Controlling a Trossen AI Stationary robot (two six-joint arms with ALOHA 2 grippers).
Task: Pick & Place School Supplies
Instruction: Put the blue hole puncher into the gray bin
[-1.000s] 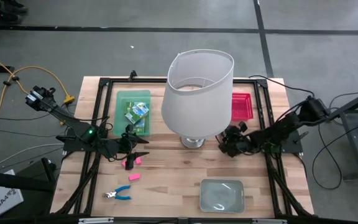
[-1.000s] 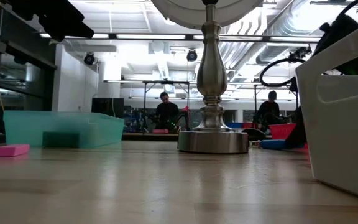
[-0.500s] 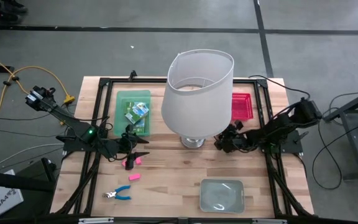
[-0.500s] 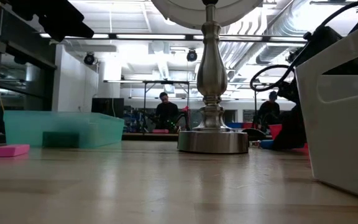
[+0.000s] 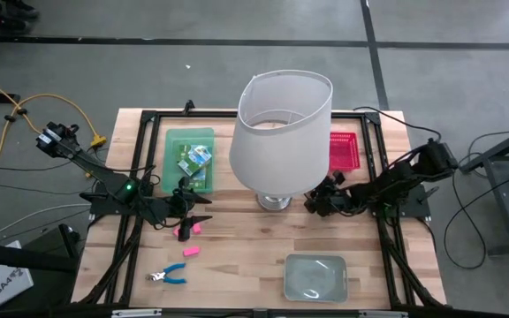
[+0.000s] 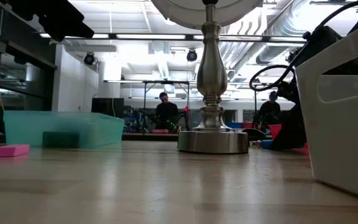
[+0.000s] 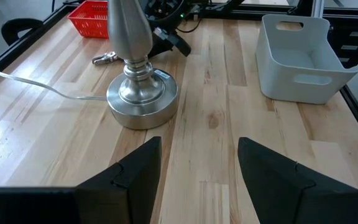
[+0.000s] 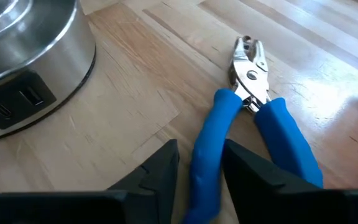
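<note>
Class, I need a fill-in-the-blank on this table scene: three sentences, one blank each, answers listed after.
1. The right gripper has its fingers around one ____ handle of the pliers-like tool.
2. The printed boxes lie inside the ____ tray.
3. The lamp stands between the green tray and the ____ basket.

Answers: blue; green; red

Wooden table (image 5: 237,256): lamp (image 5: 274,201), three trays, pink erasers (image 5: 190,251), seemingly two blue-handled pliers (image 5: 168,275).

You get even, bright overhead light. Ceiling strip lights (image 6: 166,37) flare white in the low view, the near tabletop (image 6: 166,186) blurs, and glare washes the wood (image 8: 328,93) beside the blue-handled tool (image 8: 253,124).
</note>
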